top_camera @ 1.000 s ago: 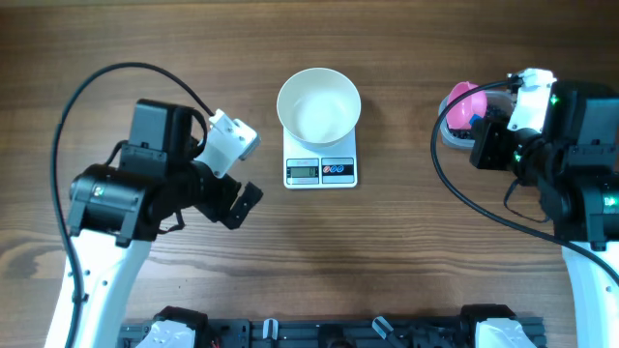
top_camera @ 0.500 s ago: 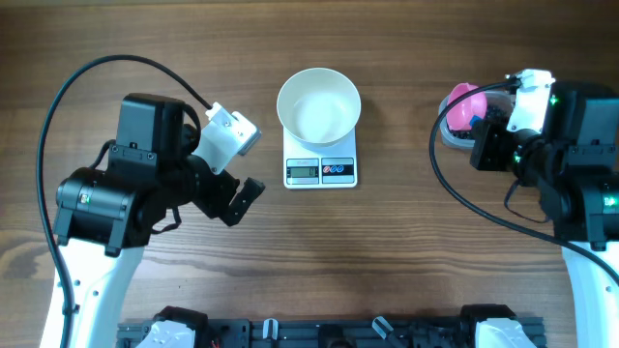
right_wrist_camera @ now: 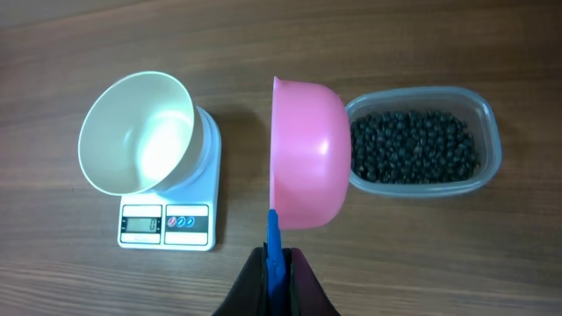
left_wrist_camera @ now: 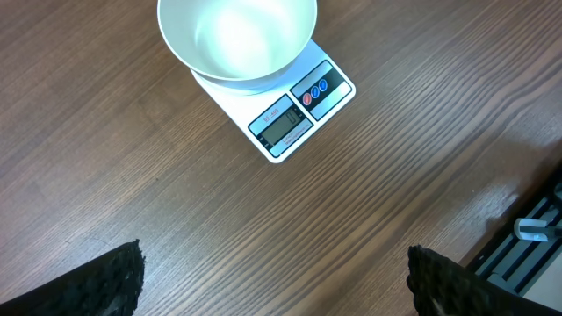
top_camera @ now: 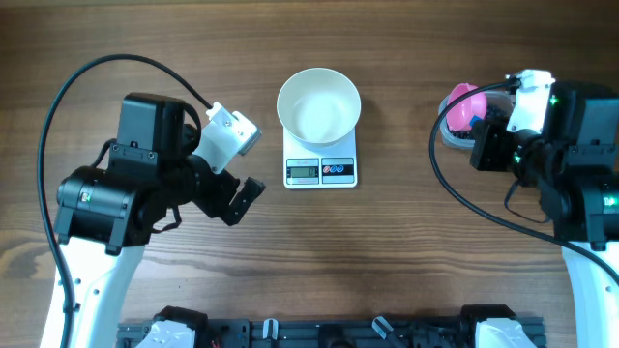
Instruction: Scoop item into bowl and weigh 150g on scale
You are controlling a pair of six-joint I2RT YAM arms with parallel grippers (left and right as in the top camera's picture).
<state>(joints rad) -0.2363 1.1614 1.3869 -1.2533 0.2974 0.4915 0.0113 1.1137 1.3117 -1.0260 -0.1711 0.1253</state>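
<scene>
The white bowl (top_camera: pixel 319 105) stands on the white scale (top_camera: pixel 321 171) at mid-table, and nothing shows inside it (right_wrist_camera: pixel 136 132). The item, many small black beads (right_wrist_camera: pixel 413 147), fills a clear tub (right_wrist_camera: pixel 487 132) at the right. My right gripper (right_wrist_camera: pixel 277 268) is shut on the blue handle of a pink scoop (right_wrist_camera: pixel 307 154). The scoop is turned on its edge at the tub's left end, rim toward the bowl, its inside hidden. From above, the scoop (top_camera: pixel 462 104) sits just left of my right gripper (top_camera: pixel 486 126). My left gripper (left_wrist_camera: pixel 277 285) is open over bare wood, left of the scale (left_wrist_camera: pixel 294 114).
Black cables loop from both arms across the wooden table (top_camera: pixel 387 251). A dark rail with fittings (top_camera: pixel 329 333) runs along the near edge. The left arm's body (top_camera: pixel 126 193) takes up the table's left side.
The left arm has shifted slightly upward and then held still. The right arm, the scoop, the bowl and the scale have not moved.
</scene>
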